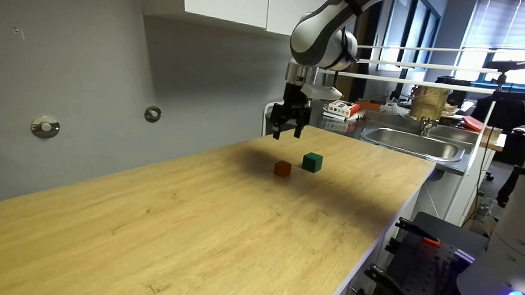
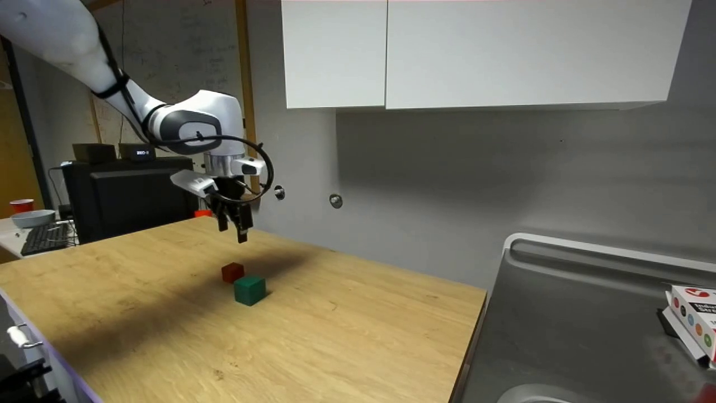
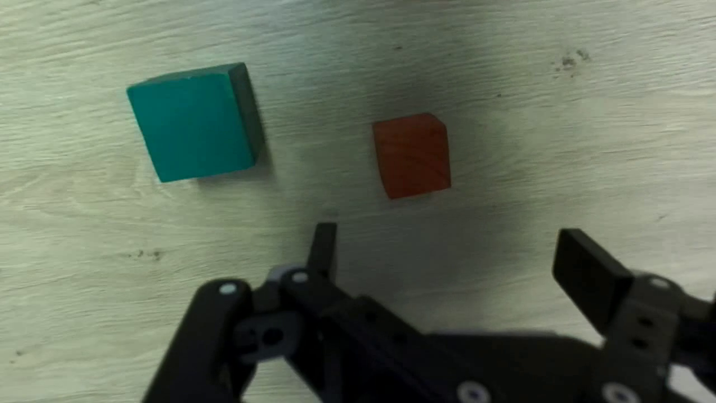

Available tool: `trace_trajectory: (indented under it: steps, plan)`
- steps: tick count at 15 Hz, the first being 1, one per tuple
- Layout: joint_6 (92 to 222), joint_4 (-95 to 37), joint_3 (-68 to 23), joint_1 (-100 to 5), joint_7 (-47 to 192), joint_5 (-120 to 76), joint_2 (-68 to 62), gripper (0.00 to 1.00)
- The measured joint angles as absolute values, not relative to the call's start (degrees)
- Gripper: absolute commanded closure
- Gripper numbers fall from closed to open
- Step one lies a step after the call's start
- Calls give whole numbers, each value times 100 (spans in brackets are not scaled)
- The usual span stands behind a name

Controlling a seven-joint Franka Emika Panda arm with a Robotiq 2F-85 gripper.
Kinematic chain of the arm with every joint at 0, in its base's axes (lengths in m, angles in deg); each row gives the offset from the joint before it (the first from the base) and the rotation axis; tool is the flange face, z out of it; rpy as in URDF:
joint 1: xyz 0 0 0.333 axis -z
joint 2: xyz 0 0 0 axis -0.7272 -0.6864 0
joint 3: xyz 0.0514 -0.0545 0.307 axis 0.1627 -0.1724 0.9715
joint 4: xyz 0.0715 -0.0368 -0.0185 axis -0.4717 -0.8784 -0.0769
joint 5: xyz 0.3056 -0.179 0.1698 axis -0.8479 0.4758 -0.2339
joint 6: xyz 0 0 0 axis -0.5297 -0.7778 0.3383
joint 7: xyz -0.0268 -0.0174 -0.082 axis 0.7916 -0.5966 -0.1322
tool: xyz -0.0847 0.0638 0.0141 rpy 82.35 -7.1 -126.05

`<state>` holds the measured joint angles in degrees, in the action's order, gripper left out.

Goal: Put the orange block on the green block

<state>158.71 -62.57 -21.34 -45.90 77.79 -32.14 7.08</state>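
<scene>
The orange block (image 1: pixel 282 169) sits on the wooden table in both exterior views (image 2: pixel 232 272). The green block (image 1: pixel 312 162) stands a short gap beside it and also shows in an exterior view (image 2: pixel 250 290). In the wrist view the green block (image 3: pixel 193 124) is at the upper left and the smaller-looking orange block (image 3: pixel 414 155) is right of it. My gripper (image 1: pixel 287 134) is open and empty, well above the table, and also shows in an exterior view (image 2: pixel 232 233). In the wrist view its fingertips (image 3: pixel 447 229) are wide apart, below the orange block in the picture.
The wooden table (image 1: pixel 185 225) runs along a grey wall. White cabinets (image 1: pixel 228 1) hang above its back part. A metal sink (image 1: pixel 413 143) and a counter with a white-red box (image 1: pixel 343 108) lie past the table's end. A monitor (image 2: pixel 131 204) stands behind the table.
</scene>
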Motion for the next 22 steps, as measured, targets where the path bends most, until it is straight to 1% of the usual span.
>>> trace_trajectory:
  steps: [7,12,13,14,15,17,18,20,21,22]
  plan:
    - [15239,-5286,-2110,-4588,7820,-3072,-403,0]
    - [14729,-4863,-2107,-4575,7827,-3025,-997,0]
    - [14649,-4807,-2107,-4563,7830,-3025,-1094,25]
    - [14574,-4762,-2107,-4549,7833,-3025,-1179,25]
    - [14527,-4718,-2107,-4532,7834,-3025,-1255,31]
    - [14478,-4650,-2108,-4494,7834,-3025,-1369,47]
    - [14466,-4624,-2109,-4479,7834,-3022,-1406,57]
    - [14373,-4553,-2125,-4455,7834,-2996,-1418,70]
    - [14330,-4517,-2128,-4447,7834,-2994,-1418,80]
    - [14314,-4497,-2127,-4444,7834,-2993,-1419,82]
